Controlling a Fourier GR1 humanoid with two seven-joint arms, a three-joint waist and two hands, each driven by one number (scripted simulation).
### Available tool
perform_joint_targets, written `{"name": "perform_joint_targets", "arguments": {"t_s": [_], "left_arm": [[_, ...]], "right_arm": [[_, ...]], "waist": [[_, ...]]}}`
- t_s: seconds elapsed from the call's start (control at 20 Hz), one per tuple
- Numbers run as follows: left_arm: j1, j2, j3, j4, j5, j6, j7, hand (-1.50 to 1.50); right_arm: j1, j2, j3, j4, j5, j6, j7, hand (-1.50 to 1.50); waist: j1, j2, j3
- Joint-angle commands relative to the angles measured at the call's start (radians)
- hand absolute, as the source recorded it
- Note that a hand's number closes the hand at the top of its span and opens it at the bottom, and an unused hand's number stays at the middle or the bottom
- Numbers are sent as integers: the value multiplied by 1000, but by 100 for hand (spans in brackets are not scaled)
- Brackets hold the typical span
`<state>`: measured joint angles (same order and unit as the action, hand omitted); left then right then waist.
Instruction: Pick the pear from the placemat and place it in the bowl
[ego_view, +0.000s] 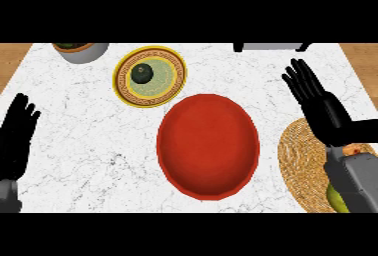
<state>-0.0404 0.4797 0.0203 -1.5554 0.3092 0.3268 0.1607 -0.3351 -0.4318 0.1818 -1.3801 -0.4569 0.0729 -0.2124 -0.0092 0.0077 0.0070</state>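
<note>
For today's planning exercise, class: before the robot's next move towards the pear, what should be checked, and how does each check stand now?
1. Round red bowl empty: ok.
2. Right robot hand open, holding nothing: ok.
3. Yellow-green pear in full view on round woven placemat: not ok, grey forearm hides most.
4. Right robot hand above pear: not ok, it reaches past the placemat.
5. Left robot hand open at left edge, apart from bowl: ok.

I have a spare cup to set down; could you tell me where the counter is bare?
Widest bare marble: between the left hand and the red bowl, below the yellow plate. A smaller patch lies between that plate and the right hand, above the bowl. Crowded: the right side, where bowl and placemat sit close.
</note>
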Motion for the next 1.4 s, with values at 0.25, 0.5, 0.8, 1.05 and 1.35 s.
{"name": "perform_joint_targets", "arguments": {"t_s": [0.25,0.5,0.8,1.05,1.35], "left_arm": [[-138,17,38,-31,-23,-67,-170,0],[-50,-13,31,-44,-12,-70,-182,0],[-97,-3,62,-2,13,-124,-205,0],[-122,23,100,20,31,-143,-196,0],[-116,-10,62,21,14,-152,-208,0]], "right_arm": [[132,-15,156,-294,-73,266,14,-150],[364,-68,35,-343,361,-199,-237,-150],[680,-183,61,-635,548,-275,-269,-150],[831,-354,-127,-790,588,-280,-103,-150],[960,-546,-286,-887,627,-133,125,-150]], "waist": [[-25,-16,-9],[-72,-27,-7],[-44,-18,-9],[-54,-18,-11],[-40,-13,-12]]}}
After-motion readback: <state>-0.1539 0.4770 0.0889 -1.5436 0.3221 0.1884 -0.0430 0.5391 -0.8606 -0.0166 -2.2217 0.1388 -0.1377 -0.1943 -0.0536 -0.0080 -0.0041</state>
